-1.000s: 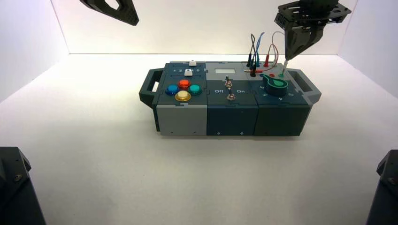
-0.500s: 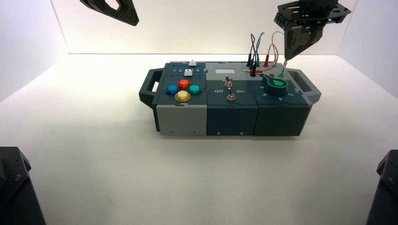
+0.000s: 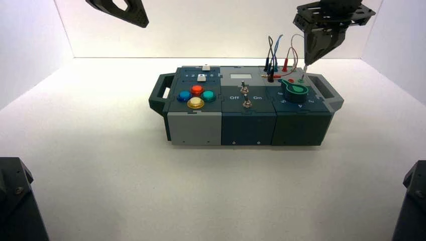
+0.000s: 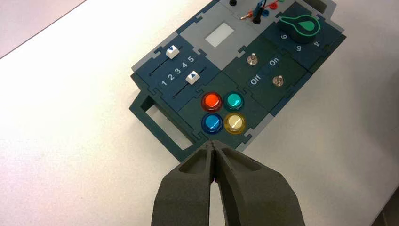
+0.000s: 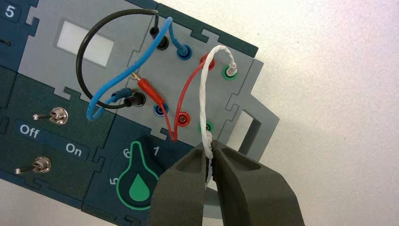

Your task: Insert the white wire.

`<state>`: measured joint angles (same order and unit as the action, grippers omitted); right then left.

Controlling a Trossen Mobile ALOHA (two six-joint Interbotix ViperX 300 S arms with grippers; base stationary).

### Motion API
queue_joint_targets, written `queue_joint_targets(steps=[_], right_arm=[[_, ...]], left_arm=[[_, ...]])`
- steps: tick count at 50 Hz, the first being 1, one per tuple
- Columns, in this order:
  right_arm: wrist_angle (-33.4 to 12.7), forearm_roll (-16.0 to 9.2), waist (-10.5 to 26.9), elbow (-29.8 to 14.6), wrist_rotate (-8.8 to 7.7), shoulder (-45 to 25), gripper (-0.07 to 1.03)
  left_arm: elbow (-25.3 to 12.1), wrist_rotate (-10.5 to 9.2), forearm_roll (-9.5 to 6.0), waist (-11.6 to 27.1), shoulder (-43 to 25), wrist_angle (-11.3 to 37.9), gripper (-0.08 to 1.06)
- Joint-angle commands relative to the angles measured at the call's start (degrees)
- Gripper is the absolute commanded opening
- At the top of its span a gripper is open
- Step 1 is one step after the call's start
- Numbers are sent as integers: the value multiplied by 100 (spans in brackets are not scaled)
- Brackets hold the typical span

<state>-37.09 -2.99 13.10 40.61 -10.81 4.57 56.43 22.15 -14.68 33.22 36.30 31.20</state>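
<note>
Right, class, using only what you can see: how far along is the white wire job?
Done: one end of the white wire sits in the far green-ringed socket. In hand: the right gripper grips its other end at the near green socket. Left: apparently seating that plug, then letting go.

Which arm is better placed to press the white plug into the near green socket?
The right: its gripper pinches the white wire over that green socket; the left gripper hangs beyond the buttons' end.
</note>
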Motion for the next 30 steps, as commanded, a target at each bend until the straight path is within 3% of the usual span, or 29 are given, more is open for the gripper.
queue_joint_targets(steps=[1,30], right_arm=[[35,-18,62,-114,9,53,-2],[53,44,53,-132,-9,-132,-2]], left_arm=[[-53,26,9,-9,18,-44,-3],[-53,35,9,-9,18,-44,-3]])
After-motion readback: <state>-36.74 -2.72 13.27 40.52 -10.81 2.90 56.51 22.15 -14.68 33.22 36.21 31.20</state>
